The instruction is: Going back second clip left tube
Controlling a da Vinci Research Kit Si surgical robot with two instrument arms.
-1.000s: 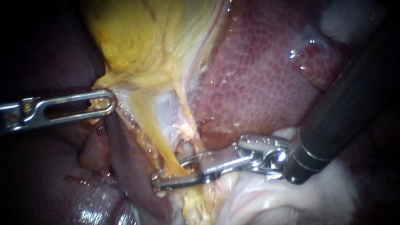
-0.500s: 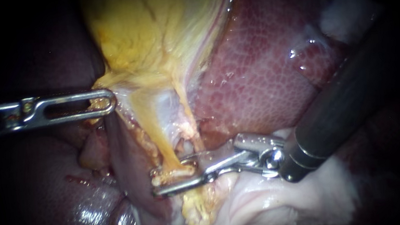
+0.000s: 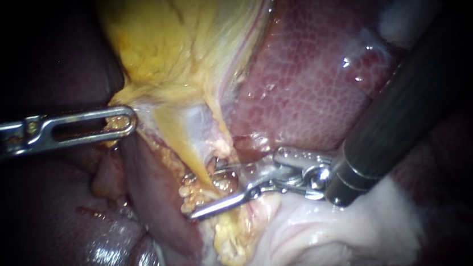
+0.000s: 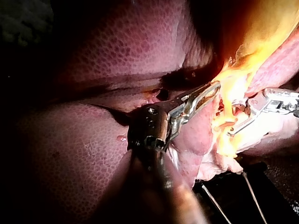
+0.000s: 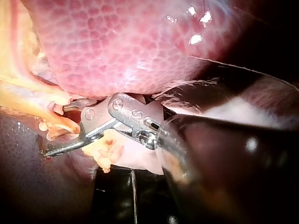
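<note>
The endoscope sits close over the tissue. It faces the yellow gallbladder [image 3: 182,35] and the liver [image 3: 312,86], with the left instrument [image 3: 127,121] entering from the left and the right instrument [image 3: 204,190] from the upper right. Each wrist camera looks along its own shaft from very near. All three views share the gallbladder's yellow lower fringe; the left wrist view also takes in the right instrument's tip.

Surgical lab: liver [image 3: 312,86], right instrument [image 3: 194,198]

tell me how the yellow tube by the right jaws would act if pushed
Probably floppy: the tube is thin, apparently stretched straight by the left instrument. Likely slippery: the liver beside it glistens wet. Possibly fragile, with ragged fat at its base.
</note>
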